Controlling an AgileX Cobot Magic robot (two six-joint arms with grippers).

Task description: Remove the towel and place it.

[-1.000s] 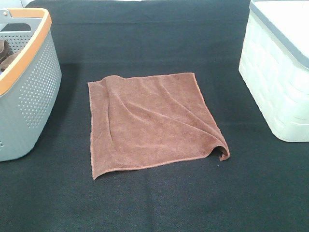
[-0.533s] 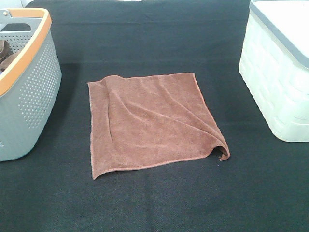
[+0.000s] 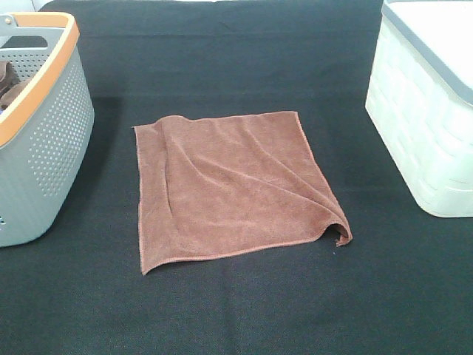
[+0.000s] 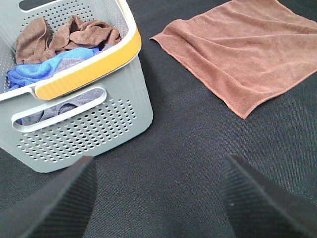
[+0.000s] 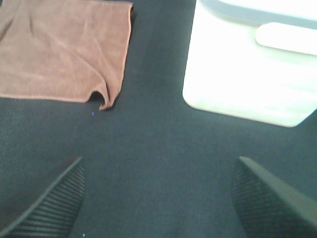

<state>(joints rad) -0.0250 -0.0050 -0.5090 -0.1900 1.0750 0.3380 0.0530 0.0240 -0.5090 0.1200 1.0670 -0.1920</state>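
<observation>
Starting from my left gripper [image 4: 158, 198], I see its fingers spread wide with nothing between them, the grey basket [image 4: 89, 124] just ahead and to one side, bunched brown cloths [image 4: 69, 34] inside. The towel [image 3: 233, 188] lies flat on the black tablecloth [image 3: 236, 310], ahead of both sets of fingers, between basket and white bin [image 3: 425, 111]. My right gripper [image 5: 158, 198] is likewise spread and empty; the towel's curled corner [image 5: 101, 99] looks nearest it, with nothing in the way.
</observation>
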